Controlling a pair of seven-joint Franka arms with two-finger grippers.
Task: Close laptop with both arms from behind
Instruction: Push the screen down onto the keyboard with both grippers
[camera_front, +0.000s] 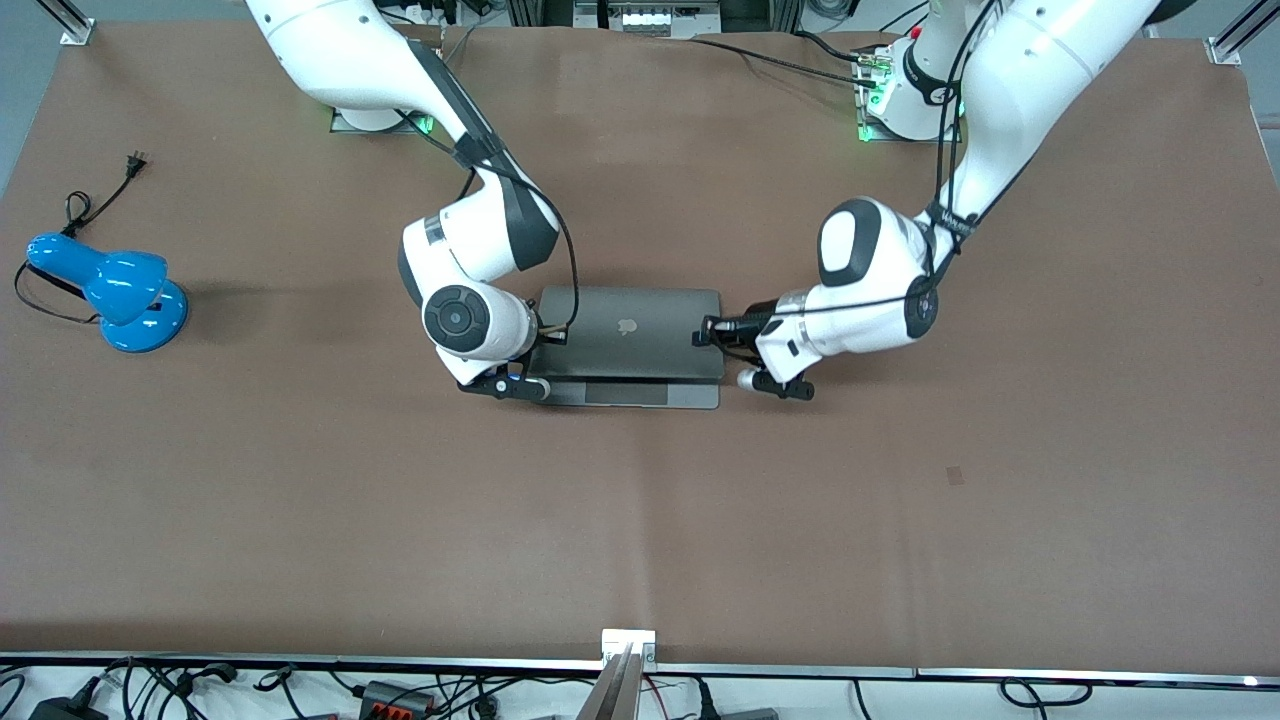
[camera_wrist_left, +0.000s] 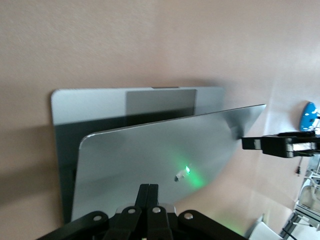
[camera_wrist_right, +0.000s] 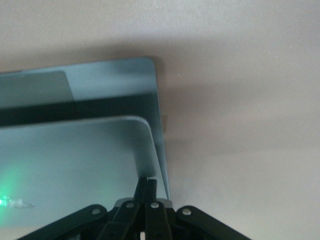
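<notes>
The grey laptop (camera_front: 628, 335) lies mid-table, its lid with the light apple logo tilted low over the base, of which a strip (camera_front: 640, 393) still shows nearer the front camera. My right gripper (camera_front: 546, 333) is shut, its tips against the lid's edge at the right arm's end. At the lid's other end my left gripper (camera_front: 702, 334) is shut too, touching the lid. In the left wrist view the shut fingers (camera_wrist_left: 149, 192) rest on the lid's back (camera_wrist_left: 150, 150). The right wrist view has the shut fingers (camera_wrist_right: 148, 186) at the lid's corner (camera_wrist_right: 75, 155).
A blue desk lamp (camera_front: 120, 290) with its loose black cord stands toward the right arm's end of the table, well away from the laptop. Brown table surface (camera_front: 640, 520) spreads out nearer the front camera. The right arm's gripper (camera_wrist_left: 280, 145) also shows in the left wrist view.
</notes>
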